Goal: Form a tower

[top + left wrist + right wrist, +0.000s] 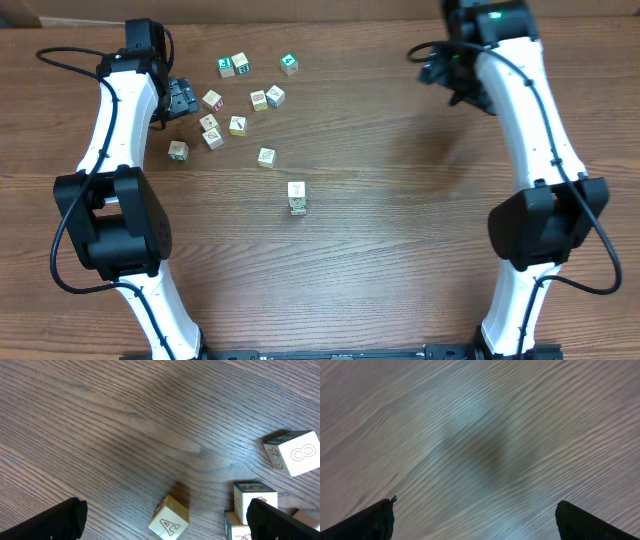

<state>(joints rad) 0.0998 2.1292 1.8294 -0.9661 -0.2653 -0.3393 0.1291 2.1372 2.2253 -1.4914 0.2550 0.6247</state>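
— Where is the tower [297, 198]?
— In the middle of the tabletop [400, 250], about two cubes high I think, well apart from both arms.
— And the pincers?
— The left pincer [180, 100] is wide and empty, near the loose cubes [238, 125]. The right pincer [448, 78] is also wide, over bare wood grain.
— Which step, then?
— Moving the empty right arm while the left waits, I judge. The cube with the letter A [169, 518] lies on the table below the left fingers [55, 521]. It is small pale wood with sharp edges and printed faces, so the grip must be square.

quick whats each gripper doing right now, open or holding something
left gripper: open, holding nothing
right gripper: open, holding nothing
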